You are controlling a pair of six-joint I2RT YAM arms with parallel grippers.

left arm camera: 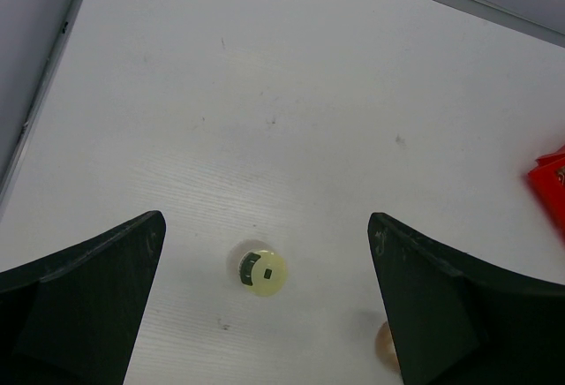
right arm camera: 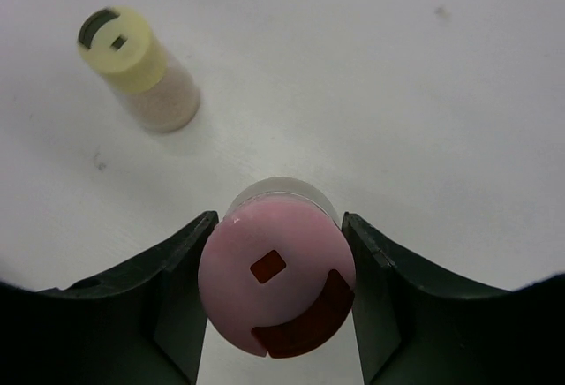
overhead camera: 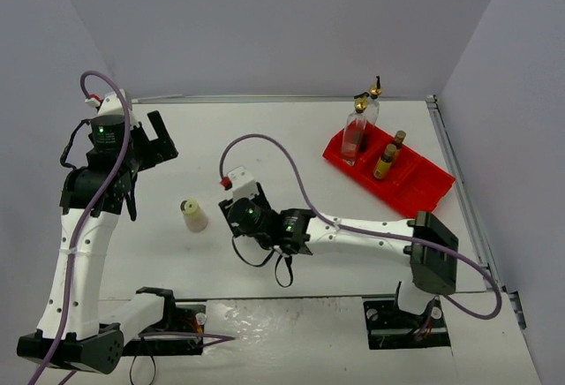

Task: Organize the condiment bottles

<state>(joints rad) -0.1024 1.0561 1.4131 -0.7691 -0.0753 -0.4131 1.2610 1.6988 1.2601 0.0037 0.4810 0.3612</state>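
White-shelled left arm and right arm, black joint housings, green status lights at wrists; purple cable looping off each; matte black wedge fingers; black base blocks with exposed screws

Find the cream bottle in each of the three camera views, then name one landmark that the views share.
Top external: the cream bottle sits left of centre on the white table.
Left wrist: the bottle is low in the middle, seen from above, below the open left gripper.
Right wrist: the bottle is upper left, beyond the pink bottle held in the right gripper.
Shared landmark: the white table, visible in all three.
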